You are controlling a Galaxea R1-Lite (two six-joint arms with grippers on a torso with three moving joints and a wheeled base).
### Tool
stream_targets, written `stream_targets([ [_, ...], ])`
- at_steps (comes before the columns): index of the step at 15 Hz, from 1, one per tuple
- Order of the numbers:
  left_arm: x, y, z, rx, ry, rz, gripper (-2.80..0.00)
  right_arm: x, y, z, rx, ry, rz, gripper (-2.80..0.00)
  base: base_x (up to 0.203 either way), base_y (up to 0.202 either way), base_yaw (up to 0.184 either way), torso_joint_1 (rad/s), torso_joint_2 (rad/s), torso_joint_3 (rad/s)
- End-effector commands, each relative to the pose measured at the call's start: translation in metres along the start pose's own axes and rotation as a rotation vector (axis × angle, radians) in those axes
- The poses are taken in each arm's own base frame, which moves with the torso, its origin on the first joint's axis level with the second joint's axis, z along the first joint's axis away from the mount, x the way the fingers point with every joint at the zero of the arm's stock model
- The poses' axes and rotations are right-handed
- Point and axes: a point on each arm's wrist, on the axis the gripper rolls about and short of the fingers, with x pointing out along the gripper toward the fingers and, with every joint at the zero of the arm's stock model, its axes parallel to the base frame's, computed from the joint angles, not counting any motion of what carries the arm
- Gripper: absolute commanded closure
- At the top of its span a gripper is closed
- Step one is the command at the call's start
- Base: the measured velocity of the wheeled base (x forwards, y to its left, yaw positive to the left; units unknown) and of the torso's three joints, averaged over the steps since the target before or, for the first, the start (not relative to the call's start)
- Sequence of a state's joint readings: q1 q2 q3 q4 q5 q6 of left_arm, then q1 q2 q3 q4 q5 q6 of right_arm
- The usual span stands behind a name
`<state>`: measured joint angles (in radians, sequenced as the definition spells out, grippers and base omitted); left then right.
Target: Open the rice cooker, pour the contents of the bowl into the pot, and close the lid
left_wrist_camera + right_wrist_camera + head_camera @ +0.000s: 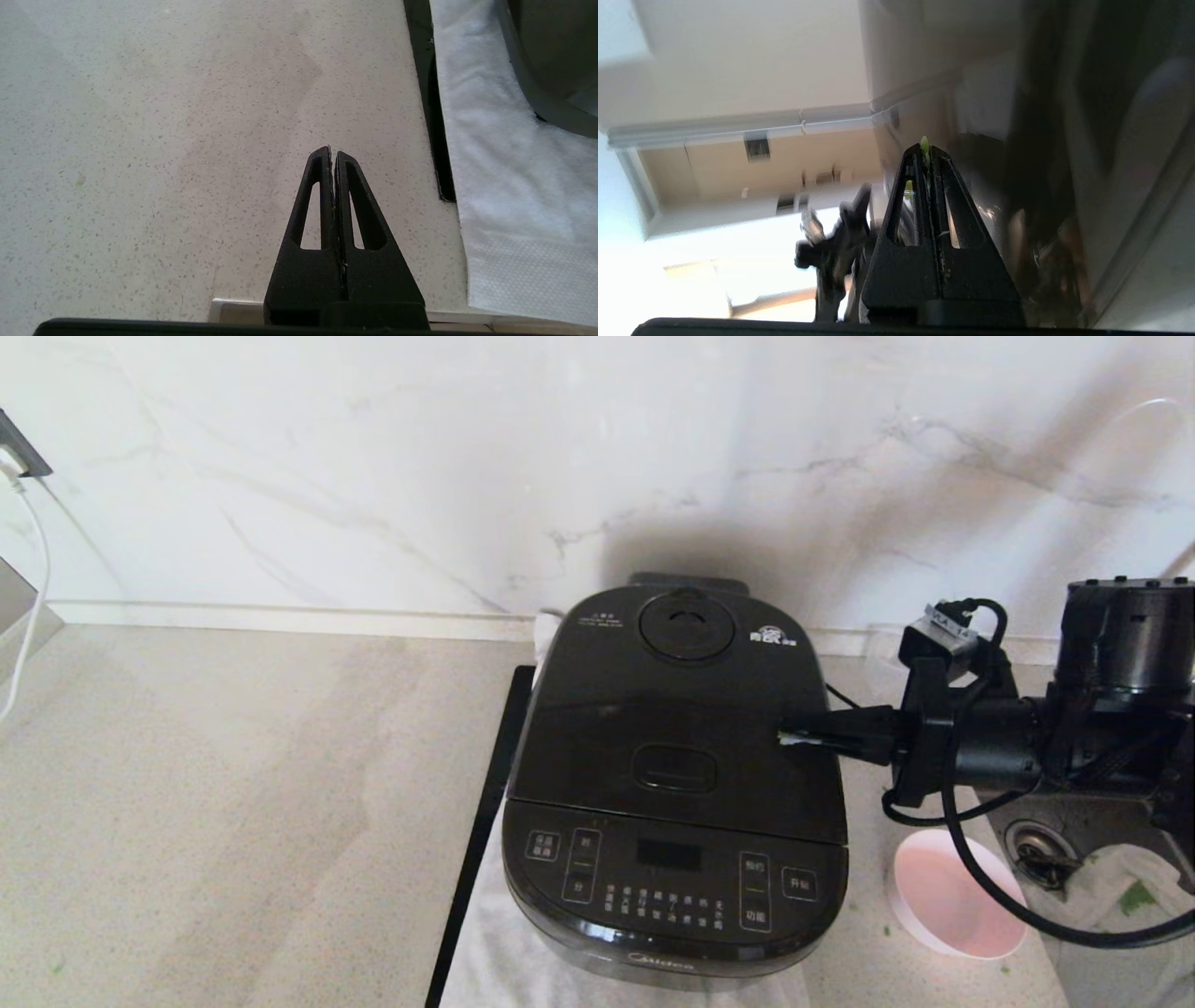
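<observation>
The black Midea rice cooker (674,859) stands in the middle with its lid (672,709) down, so the pot is hidden. My right gripper (784,738) is shut and reaches sideways over the lid's right part, its tip beside the oblong latch button (674,769). A small green bit (924,142) sticks between its fingertips (941,156). The bowl (952,896) sits on the counter right of the cooker, its pink inside bare. A few green bits (1134,898) lie on the cloth at far right. My left gripper (332,151) is shut over bare countertop, out of the head view.
The cooker rests on a white cloth (495,943) over a black tray edge (485,812). A sink drain (1032,851) lies under my right arm. A white cable (33,579) hangs at far left. The marble wall stands close behind.
</observation>
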<state>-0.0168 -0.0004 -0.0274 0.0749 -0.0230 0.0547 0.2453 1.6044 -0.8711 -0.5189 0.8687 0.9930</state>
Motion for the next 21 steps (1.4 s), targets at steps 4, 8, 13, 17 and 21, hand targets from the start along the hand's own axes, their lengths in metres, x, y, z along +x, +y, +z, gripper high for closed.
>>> stream_targets([
  [4,0.000,0.000,0.000,0.001,0.000,0.000,0.00,-0.049,0.078,0.027,-0.166,-0.245,0.071,0.00,0.000,0.000,0.000,0.000,0.00,0.000],
  [8,0.000,0.000,0.000,0.001,-0.001,0.000,0.00,-0.074,0.103,0.038,-0.212,-0.421,-0.080,0.00,0.000,0.000,0.000,0.000,0.00,0.000],
  [13,0.000,0.000,0.000,0.001,0.000,0.000,0.00,-0.090,0.122,0.023,-0.460,-0.612,-0.383,0.00,0.000,0.000,0.000,0.000,0.00,0.000],
  [17,0.000,0.000,0.000,0.001,0.000,0.000,0.00,-0.079,0.131,-0.001,-0.650,-0.631,-0.730,0.00,0.000,0.000,0.000,0.000,0.00,0.000],
  [21,0.000,0.000,0.000,0.001,-0.001,0.000,0.00,-0.055,0.134,-0.045,-0.684,-0.499,-0.833,0.00,0.000,0.000,0.000,0.000,0.00,0.000],
])
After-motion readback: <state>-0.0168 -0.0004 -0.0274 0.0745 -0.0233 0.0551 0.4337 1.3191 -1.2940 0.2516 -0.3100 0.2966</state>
